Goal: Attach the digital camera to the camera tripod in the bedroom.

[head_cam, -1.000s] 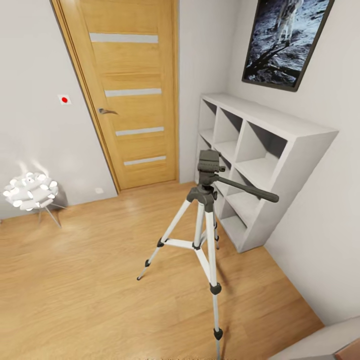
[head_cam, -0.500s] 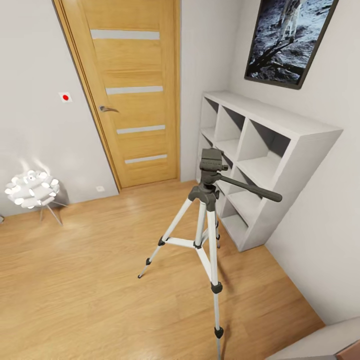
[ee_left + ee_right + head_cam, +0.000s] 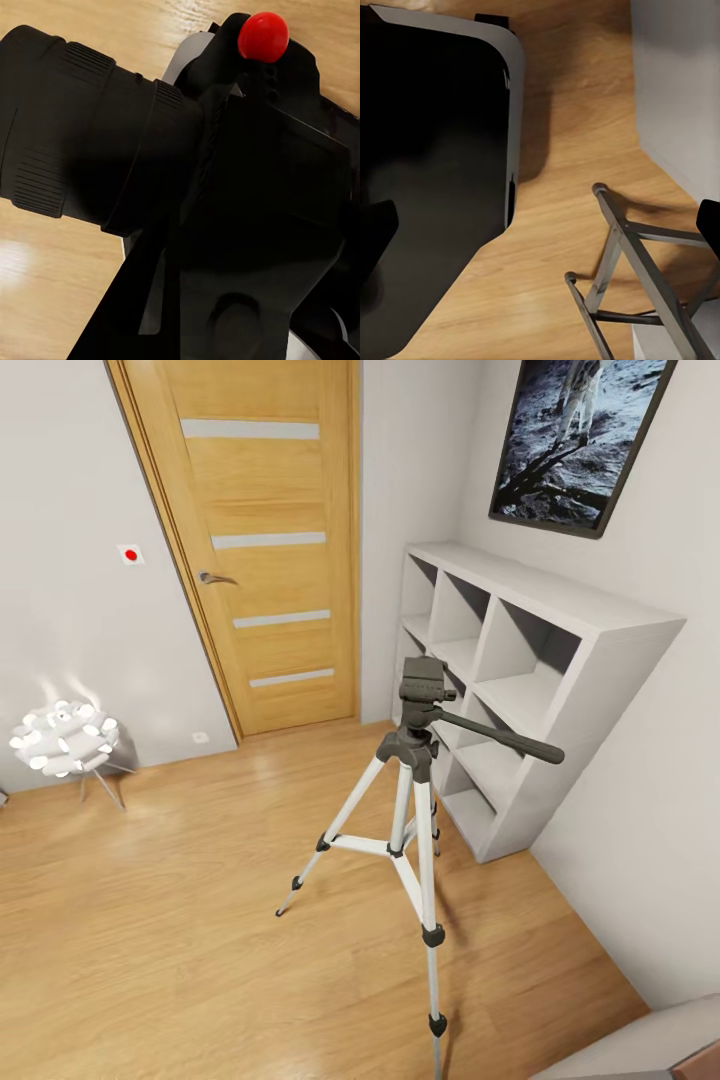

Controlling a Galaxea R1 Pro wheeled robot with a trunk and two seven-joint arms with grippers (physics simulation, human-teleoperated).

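Note:
The camera tripod (image 3: 412,810) stands on the wood plank floor in the middle of the head view, silver legs spread, just in front of the white cube shelf. Its dark grey head (image 3: 424,686) is bare on top, and the long black pan handle (image 3: 500,738) points right toward the shelf. The digital camera (image 3: 225,187) sits very close in the left wrist view, matte black with a ribbed lens barrel and a red button (image 3: 263,37); my left gripper holds it, fingers mostly hidden under it. My right gripper (image 3: 540,221) is open, dark fingertips (image 3: 376,225) at the picture's sides, above the floor.
A wooden door (image 3: 260,540) is shut in the back wall. The white cube shelf (image 3: 520,690) lines the right wall under a framed picture (image 3: 575,435). A white floor lamp (image 3: 62,740) glows at left. A grey metal frame (image 3: 637,277) and my dark base (image 3: 435,150) are near the right gripper.
The whole head view shifted slightly a second ago as the camera moved, then held still. The tripod itself has not moved.

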